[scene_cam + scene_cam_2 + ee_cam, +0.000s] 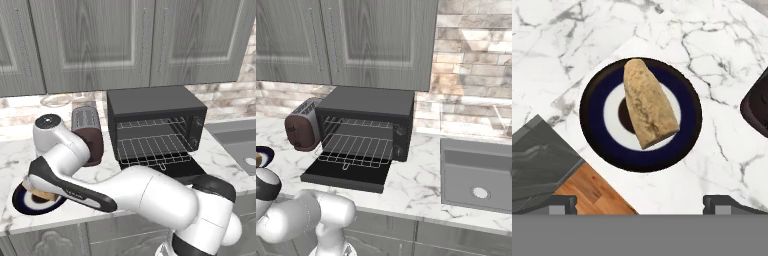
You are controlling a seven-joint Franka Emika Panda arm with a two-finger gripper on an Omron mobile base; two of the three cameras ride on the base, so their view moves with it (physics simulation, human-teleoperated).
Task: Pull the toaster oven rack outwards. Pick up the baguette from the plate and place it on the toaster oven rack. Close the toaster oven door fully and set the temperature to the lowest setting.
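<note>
The baguette [648, 106] lies across the plate [596, 131], a navy round with a white ring, near the counter's front edge. My gripper [643, 204] hangs above it, open, its fingertips [558, 204] spread narrower than the plate and holding nothing. In the left base view my arm covers the back part of the plate [20, 202], and a bit of the baguette [44, 194] peeks out. The black toaster oven [155, 102] stands at the back with its door [343, 176] folded down flat. The wire rack [356, 150] is slid out over the door.
A maroon-and-silver slot toaster [88, 131] stands between the plate and the oven. A sink [476, 172] is sunk into the counter at the right. The counter edge runs just beside the plate, with cabinet front and wood floor [592, 192] below.
</note>
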